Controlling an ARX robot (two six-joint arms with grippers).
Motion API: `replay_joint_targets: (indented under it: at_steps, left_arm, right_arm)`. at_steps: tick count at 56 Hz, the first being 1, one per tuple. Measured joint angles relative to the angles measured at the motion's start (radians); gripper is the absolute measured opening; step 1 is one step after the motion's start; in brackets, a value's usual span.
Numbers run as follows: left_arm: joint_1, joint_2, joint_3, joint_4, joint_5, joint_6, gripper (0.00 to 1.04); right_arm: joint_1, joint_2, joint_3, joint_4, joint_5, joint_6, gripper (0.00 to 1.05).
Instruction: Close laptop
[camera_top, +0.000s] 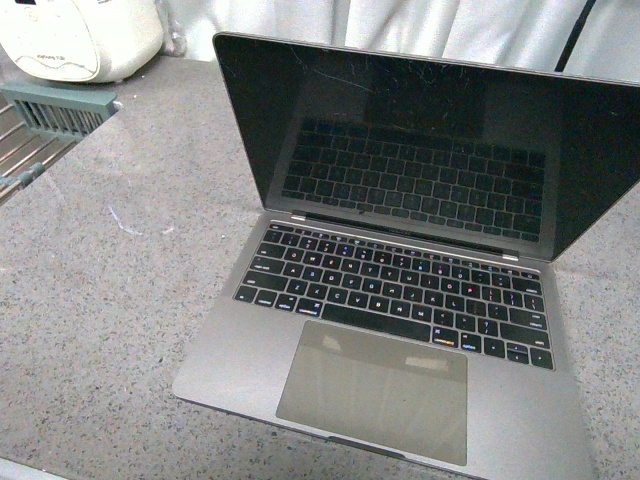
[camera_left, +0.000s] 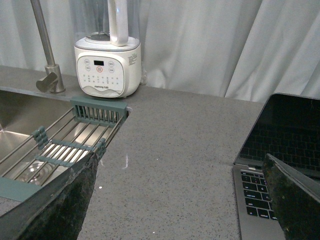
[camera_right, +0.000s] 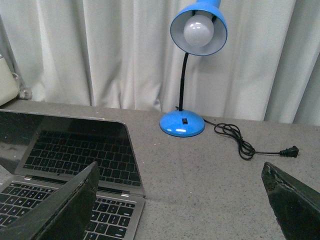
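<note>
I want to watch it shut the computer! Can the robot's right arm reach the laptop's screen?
Probably yes. The right gripper hangs open close to the laptop, with nothing between them; the blue lamp stands farther back, out of the way.

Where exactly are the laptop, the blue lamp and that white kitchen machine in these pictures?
laptop (camera_top: 400, 285), front view, on its black keyboard.
blue lamp (camera_right: 182, 123), right wrist view, on its round base.
white kitchen machine (camera_left: 107, 70), left wrist view, on its button panel.
</note>
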Motion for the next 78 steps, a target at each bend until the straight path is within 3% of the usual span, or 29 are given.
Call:
replay_joint_targets:
  at_steps: [62,65,68,72,78]
  left_arm:
    - [0.000,0.000,0.000,0.000,0.000,0.000,0.98]
    - [-0.006,0.006,0.002,-0.007,-0.016,0.003,0.98]
    - [-0.035,0.069,0.023,-0.047,-0.118,0.002,0.98]
    - [-0.089,0.290,0.060,0.060,-0.222,-0.029,0.98]
    - [-0.167,0.602,0.163,0.269,-0.232,-0.046,0.98]
  right_arm:
    - [0.000,0.000,0.000,0.000,0.000,0.000,0.95]
    - [0.032,0.028,0.003,-0.011,0.105,0.011,0.95]
    - [0.090,0.114,0.009,0.039,0.299,0.027,0.95]
    - [0.149,0.333,0.039,0.231,0.476,0.049,0.95]
    - [0.173,0.626,0.122,0.451,0.418,0.084,0.95]
